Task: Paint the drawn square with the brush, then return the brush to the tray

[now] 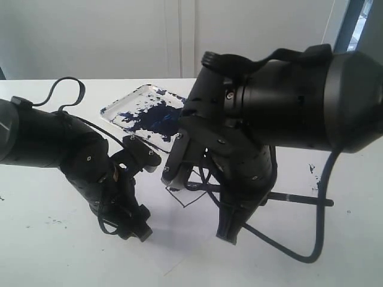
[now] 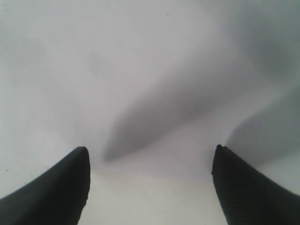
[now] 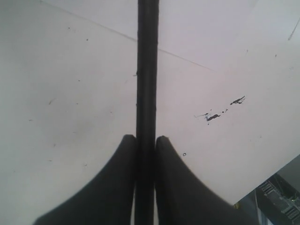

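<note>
Right wrist view: right gripper (image 3: 146, 138) clenched on the brush (image 3: 147, 70), both fingers pressed against the black shaft. Shaft runs straight out past the fingertips and off the edge of the picture, so I can't see either end of it. Small dark paint specks (image 3: 218, 112) on the white sheet (image 3: 70, 93) just off to one side

Exterior view: the right arm fills the middle and hangs low over the sheet. A thin black length of the brush (image 1: 299, 198) sticks out from behind it toward the right, close above the surface. Drawn square (image 1: 187, 198) lies under that arm; only one corner of the outline shows, and what I see inside it is white. Tray (image 1: 122, 106) sits behind, near the far edge, blotched dark blue, well apart from the brush

Left wrist view: left gripper (image 2: 150, 154) released, fingers spread wide over bare white, nothing between them. Seen from outside, it points down at the table left of the square
</note>
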